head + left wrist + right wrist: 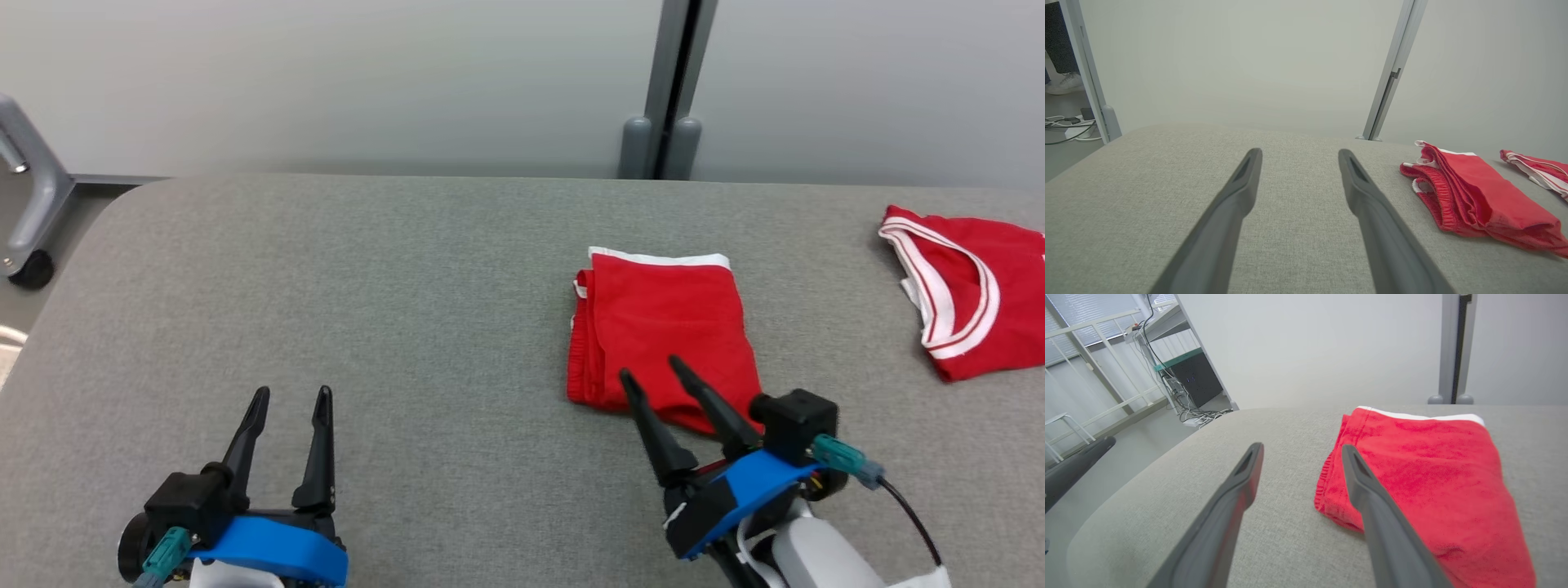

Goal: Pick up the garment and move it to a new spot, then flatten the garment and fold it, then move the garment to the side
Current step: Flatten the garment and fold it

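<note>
Nearest, my left gripper (pixel 292 392) hangs over the grey surface (pixel 367 286), fingers wide and holding nothing. My right gripper (pixel 649 367), fingers likewise wide and empty, sits above the near edge of the folded red garment (pixel 661 318). Farther right lies a second red garment (pixel 971 286), well apart.

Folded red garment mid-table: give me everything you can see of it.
The folded red garment is a multi-layer rectangle of soft, knit-looking cloth, with a white band along its far edge and a gathered elastic hem on its left side. It lies flat on the grey fabric table, right of centre. The open right gripper hangs at its near-left corner; whether it touches the cloth cannot be told.
</note>
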Motion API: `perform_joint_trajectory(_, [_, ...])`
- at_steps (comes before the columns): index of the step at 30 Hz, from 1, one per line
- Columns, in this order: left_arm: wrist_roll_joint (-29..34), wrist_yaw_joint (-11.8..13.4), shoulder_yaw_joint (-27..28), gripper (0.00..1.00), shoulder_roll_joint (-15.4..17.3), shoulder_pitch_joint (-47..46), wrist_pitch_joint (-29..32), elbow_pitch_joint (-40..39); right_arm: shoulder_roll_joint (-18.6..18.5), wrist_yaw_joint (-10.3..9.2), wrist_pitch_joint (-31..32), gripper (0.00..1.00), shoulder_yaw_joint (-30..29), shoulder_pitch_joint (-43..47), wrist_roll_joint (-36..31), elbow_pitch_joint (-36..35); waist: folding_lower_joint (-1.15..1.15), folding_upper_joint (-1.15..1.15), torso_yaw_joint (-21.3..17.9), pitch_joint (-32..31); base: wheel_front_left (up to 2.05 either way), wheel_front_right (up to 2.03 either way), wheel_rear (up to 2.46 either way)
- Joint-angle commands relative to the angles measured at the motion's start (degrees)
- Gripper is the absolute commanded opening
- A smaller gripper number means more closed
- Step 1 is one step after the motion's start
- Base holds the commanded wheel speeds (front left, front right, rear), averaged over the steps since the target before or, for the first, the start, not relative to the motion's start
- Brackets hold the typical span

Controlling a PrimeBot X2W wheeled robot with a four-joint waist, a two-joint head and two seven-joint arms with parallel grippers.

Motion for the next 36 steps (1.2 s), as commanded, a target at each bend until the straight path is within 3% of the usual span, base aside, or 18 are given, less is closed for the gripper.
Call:
perform_joint_trajectory(1, [0.1, 0.4, 0.6, 1.00, 0.6, 1.0, -0.2, -0.1, -0.2, 0.01, -0.6, 1.00, -3.1, 2.4, -2.0, -2.1, 0.01, 0.00, -2.3, -1.6, 0.00, 0.00, 0.00])
perform_joint_trajectory(10, [-0.4, 1.3, 3.7, 1.00, 1.2, 5.1, -0.2, -1.2, -0.2, 0.01, 4.5, 1.00, -18.2, 9.9, -11.2, -14.2, 0.01, 0.00, -7.3, -4.0, 0.00, 0.00, 0.00])
perform_joint_trajectory(18, [-0.2, 1.4, 4.1, 1.00, 1.3, 6.3, -0.2, -0.7, -0.2, 0.01, 9.2, 1.00, -26.9, 14.4, -17.3, -19.8, 0.01, 0.00, -7.9, -5.4, 0.00, 0.00, 0.00])
perform_joint_trajectory(25, [-0.7, 1.8, 4.0, 1.00, 1.4, 6.2, 0.1, 0.5, -0.7, 0.01, 12.2, 1.00, -28.2, 16.0, -17.4, -19.1, 0.01, 0.00, -7.3, -6.3, 0.00, 0.00, 0.00])
perform_joint_trajectory(36, [-0.2, 2.9, 3.4, 1.00, 2.6, 5.2, 2.5, 0.3, -0.7, 0.01, 11.8, 1.00, -26.4, 15.7, -15.7, -17.3, 0.01, 0.00, -6.8, -6.4, 0.00, 0.00, 0.00])
